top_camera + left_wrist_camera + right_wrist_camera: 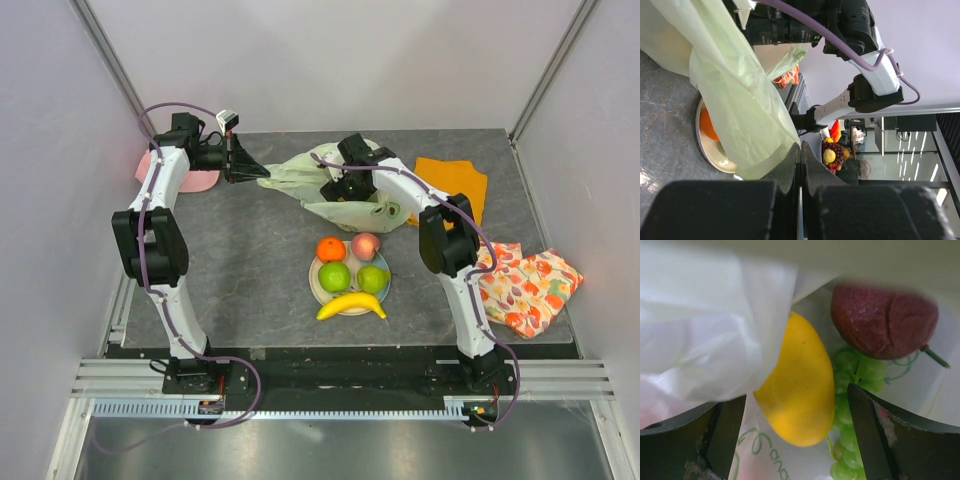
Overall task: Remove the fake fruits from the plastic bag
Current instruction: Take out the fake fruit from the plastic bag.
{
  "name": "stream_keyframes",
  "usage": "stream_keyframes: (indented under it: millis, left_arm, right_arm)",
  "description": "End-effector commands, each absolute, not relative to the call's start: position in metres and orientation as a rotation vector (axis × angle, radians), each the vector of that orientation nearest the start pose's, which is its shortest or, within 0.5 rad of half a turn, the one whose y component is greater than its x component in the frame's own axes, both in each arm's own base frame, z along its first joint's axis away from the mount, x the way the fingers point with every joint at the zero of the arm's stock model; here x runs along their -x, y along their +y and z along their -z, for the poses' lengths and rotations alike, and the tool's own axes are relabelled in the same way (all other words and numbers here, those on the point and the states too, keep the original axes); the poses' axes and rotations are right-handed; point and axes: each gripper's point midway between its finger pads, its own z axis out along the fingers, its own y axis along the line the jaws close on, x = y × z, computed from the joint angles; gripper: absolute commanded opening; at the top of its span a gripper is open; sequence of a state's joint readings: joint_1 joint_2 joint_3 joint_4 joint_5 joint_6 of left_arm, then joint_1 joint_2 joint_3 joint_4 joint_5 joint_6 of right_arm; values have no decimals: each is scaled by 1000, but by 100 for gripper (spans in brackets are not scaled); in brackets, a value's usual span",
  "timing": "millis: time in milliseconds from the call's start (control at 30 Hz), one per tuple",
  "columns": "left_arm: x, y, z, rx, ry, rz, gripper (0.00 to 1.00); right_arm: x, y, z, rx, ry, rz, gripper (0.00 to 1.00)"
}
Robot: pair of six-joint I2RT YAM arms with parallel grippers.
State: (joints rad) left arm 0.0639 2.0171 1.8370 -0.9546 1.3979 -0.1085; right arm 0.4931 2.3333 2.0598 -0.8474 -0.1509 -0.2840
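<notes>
The pale yellow-green plastic bag (pixel 300 180) lies at the back of the table. My left gripper (pixel 238 160) is shut on the bag's left end and holds it stretched; in the left wrist view the film (pixel 740 110) runs down to the closed fingertips (pixel 795 155). My right gripper (pixel 797 435) is inside the bag's mouth (pixel 345 190), open. A yellow mango (pixel 797 390) lies between its fingers with a gap on each side. A dark plum (pixel 882 320) and green grapes (pixel 855 390) lie beside it. An orange (pixel 330 249), peach (pixel 365 245), green apple (pixel 334 276), pear (pixel 372 279) and banana (pixel 350 305) rest on the plate (pixel 314 285).
An orange cloth (pixel 455 180) lies behind the right arm. A fruit-patterned cloth (pixel 530 285) sits at the right edge. Something pink (pixel 195 180) lies under the left arm at the back left. The plate stands just in front of the bag.
</notes>
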Motion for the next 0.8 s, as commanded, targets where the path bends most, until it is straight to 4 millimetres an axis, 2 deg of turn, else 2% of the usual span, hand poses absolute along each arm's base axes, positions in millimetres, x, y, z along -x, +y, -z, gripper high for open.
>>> stream_keyframes:
  millis: [0, 33, 67, 167, 200, 267, 300, 333, 367, 467, 633, 767]
  left_arm:
    - [-393, -149, -284, -263, 2119, 1804, 2]
    - [-394, -149, -283, -260, 2123, 1802, 2]
    - [-394, -149, -283, -261, 2123, 1799, 2]
    - [-394, -149, -281, -257, 2130, 1791, 2]
    - [-394, -149, -280, -258, 2131, 1789, 2]
    - [-396, -148, -278, -258, 2137, 1772, 2]
    - [-397, -148, -279, -263, 2135, 1765, 2]
    - [-398, -148, -278, -260, 2137, 1766, 2]
    - [-399, -148, -280, -267, 2132, 1762, 2]
    - [-403, -149, -281, -270, 2129, 1759, 2]
    - [-403, -150, -286, -281, 2120, 1753, 2]
    - [-406, -150, -289, -288, 2112, 1750, 2]
  right_arm:
    - [-463, 262, -37, 1078, 2492, -214, 83]
    - [-469, 265, -39, 1077, 2474, -212, 79]
    - [-472, 267, -42, 1076, 2463, -212, 70]
    - [-480, 274, -72, 1075, 2387, -229, 54]
    - [-481, 277, -94, 1077, 2338, -249, 51]
    - [-476, 279, -120, 1095, 2283, -285, 44]
    - [-469, 281, -146, 1102, 2232, -321, 43]
    - [-464, 282, -157, 1127, 2198, -352, 43]
    - [-456, 278, -177, 1128, 2160, -384, 42]
    - [-439, 276, -208, 1118, 2090, -487, 41]
    - [-412, 288, -238, 1088, 2021, -720, 42]
    - [-405, 294, -253, 1056, 2013, -803, 41]
